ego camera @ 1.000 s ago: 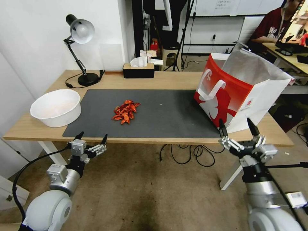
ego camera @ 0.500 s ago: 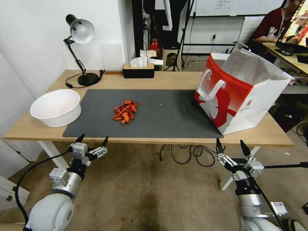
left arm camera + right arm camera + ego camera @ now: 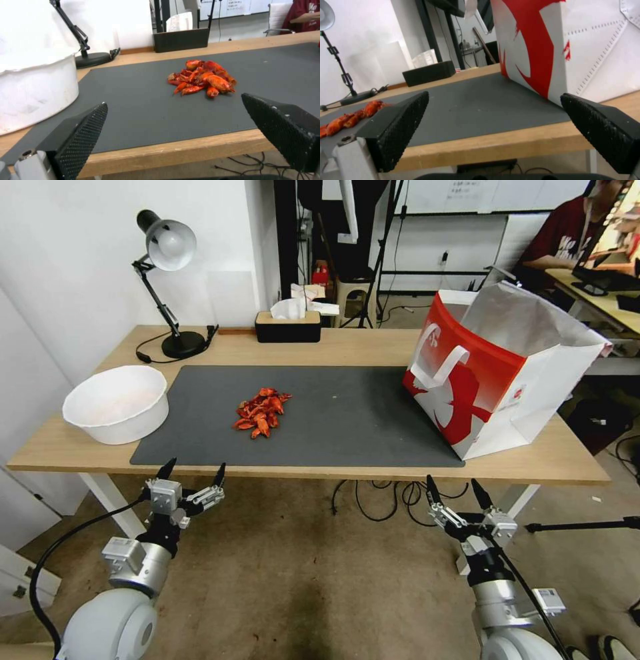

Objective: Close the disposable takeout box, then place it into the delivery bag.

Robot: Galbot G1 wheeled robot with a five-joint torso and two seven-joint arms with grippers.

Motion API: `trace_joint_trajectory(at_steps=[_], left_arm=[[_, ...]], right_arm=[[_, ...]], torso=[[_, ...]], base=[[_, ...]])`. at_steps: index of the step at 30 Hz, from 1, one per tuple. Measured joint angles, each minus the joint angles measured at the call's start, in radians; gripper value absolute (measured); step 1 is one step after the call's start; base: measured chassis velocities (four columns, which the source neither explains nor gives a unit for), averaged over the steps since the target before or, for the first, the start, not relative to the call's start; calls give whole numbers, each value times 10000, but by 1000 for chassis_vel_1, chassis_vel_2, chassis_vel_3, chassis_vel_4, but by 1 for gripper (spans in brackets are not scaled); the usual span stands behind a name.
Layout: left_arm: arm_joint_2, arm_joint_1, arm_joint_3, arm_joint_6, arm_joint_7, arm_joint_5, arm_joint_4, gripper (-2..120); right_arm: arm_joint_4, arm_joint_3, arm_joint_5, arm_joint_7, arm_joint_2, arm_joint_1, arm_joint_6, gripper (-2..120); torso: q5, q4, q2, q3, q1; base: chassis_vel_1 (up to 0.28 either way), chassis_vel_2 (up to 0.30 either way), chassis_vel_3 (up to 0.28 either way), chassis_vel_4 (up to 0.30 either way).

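Nearest me, below the table's front edge, the left gripper (image 3: 192, 473) hangs at about seven o'clock and the right gripper (image 3: 453, 491) at about five, both with fingers spread wide and empty. Beyond them, on the dark mat (image 3: 347, 420), a loose heap of red crayfish (image 3: 261, 413) lies around eleven o'clock. The delivery bag (image 3: 497, 370) stands upright at two o'clock, mouth open. I can't make out any takeout box.
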Motion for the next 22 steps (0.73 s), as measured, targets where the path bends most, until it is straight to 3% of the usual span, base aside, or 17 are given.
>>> trace_joint_trajectory(at_steps=[22], left_arm=[[-99,-59,41,-64,68,277,213,100]], right_arm=[[-38,80,-155,85,-48,162,78,100]], torso=[[1,0,0,0,0]], base=[[0,0,0,0]])
